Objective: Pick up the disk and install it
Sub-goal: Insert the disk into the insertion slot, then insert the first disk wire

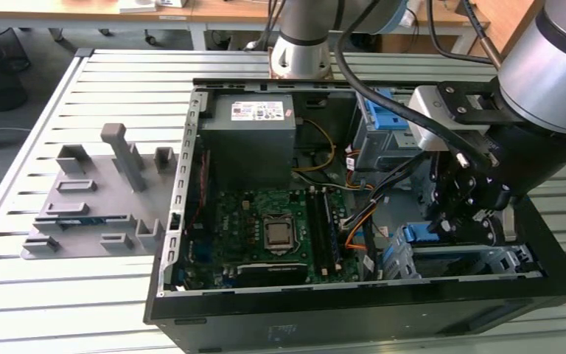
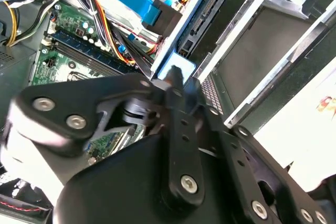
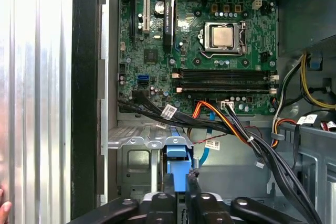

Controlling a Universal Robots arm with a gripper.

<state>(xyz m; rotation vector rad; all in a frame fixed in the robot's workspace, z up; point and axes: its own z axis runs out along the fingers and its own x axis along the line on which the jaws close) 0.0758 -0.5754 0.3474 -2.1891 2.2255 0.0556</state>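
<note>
The disk sits in the drive bay at the front corner of the open computer case (image 1: pixel 180 221), on the exterior view's right. Its blue carrier rail (image 1: pixel 421 234) sticks out towards the motherboard. In the first wrist view the blue carrier handle (image 3: pixel 176 161) stands upright between my fingertips. In the second wrist view the blue rail (image 2: pixel 181 35) runs along the disk's dark connector edge (image 2: pixel 207 11). My gripper (image 1: pixel 447 227) (image 3: pixel 179 181) (image 2: pixel 176 80) reaches down into the bay and is closing on that blue handle. The disk's body is mostly hidden by the bay and my arm.
The green motherboard (image 1: pixel 273 228) with its processor socket (image 3: pixel 223 36) lies beside the bay. Orange, black and blue cables (image 3: pixel 231 124) cross just next to the handle. A grey power supply (image 1: pixel 248 140) fills the case's far end. A grey fixture plate (image 1: pixel 96 199) lies on the slatted table.
</note>
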